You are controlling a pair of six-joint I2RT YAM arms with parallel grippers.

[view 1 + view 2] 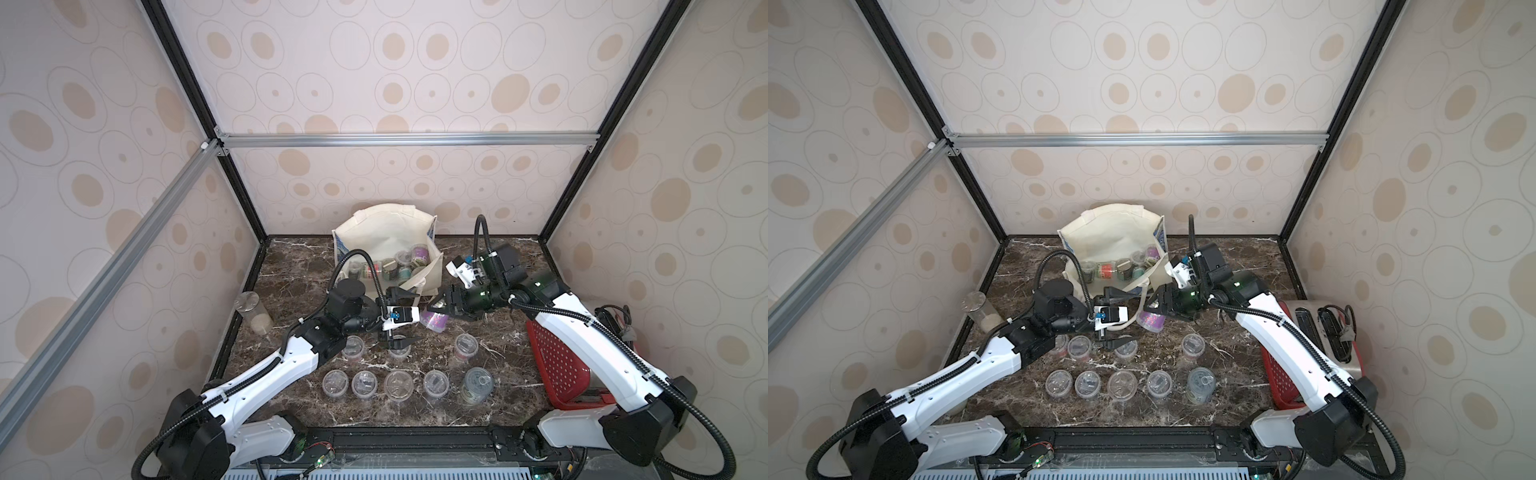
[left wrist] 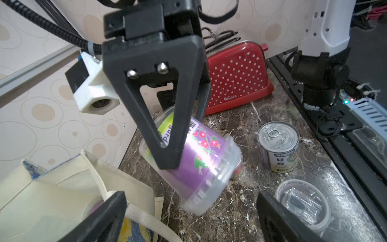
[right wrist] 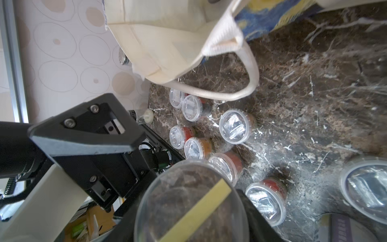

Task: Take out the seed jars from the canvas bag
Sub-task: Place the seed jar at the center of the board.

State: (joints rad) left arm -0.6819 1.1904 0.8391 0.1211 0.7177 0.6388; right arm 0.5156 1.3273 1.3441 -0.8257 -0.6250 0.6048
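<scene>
Oval-patterned walls (image 1: 415,83) enclose a dark marble tabletop (image 1: 291,282). The canvas bag (image 1: 382,232) stands at the rear, with seed jars (image 1: 419,253) inside and others rowed in front. The left gripper (image 1: 417,318) gapes empty; the right gripper (image 1: 436,308) clamps a purple jar (image 2: 201,159), its flower print visible only from the left wrist.

Soft, even light; glare whitens the purple-labelled jar (image 2: 206,156) in the left wrist view; wrist-view edges look bowed, perhaps slightly blurred.

a robot test booth in a lab: aluminium frame (image 1: 407,139), patterned wallpaper panels (image 1: 374,62), marble-look tabletop (image 1: 291,270)
</scene>
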